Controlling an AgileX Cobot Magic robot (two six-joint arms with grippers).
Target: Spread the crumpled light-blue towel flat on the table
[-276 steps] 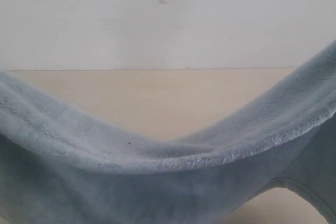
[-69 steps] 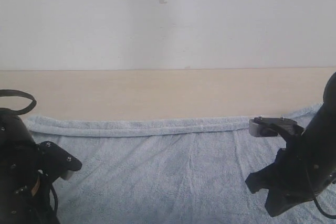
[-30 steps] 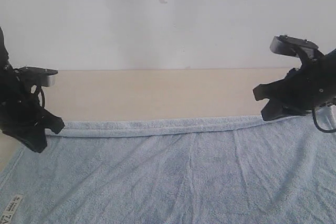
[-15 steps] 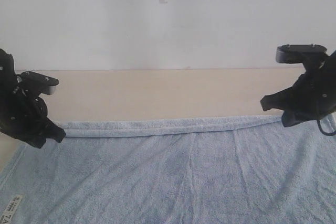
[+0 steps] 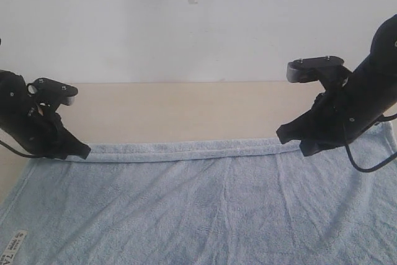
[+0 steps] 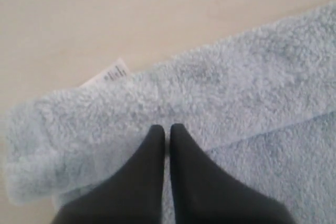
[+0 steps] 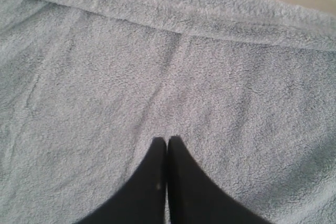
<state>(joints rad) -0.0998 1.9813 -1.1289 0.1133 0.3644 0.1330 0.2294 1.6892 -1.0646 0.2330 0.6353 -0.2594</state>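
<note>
The light-blue towel lies spread over the near part of the beige table. Its far edge is folded over in a narrow roll. A white label shows at the near left corner. My left gripper is shut at the left end of that fold, nothing between its fingers. In the left wrist view its tips rest over the doubled towel, and a second white label pokes out beside it. My right gripper is shut, empty, tips well above flat towel near the fold.
A white-grey wall rises behind the table. A strip of bare tabletop runs between the towel's fold and the wall. A black cable hangs from the right arm over the towel. The towel runs past the picture's right and near edges.
The towel, held up before the camera earlier, now lies on the table. In the last second both shut grippers came down and inward to the folded far edge.
</note>
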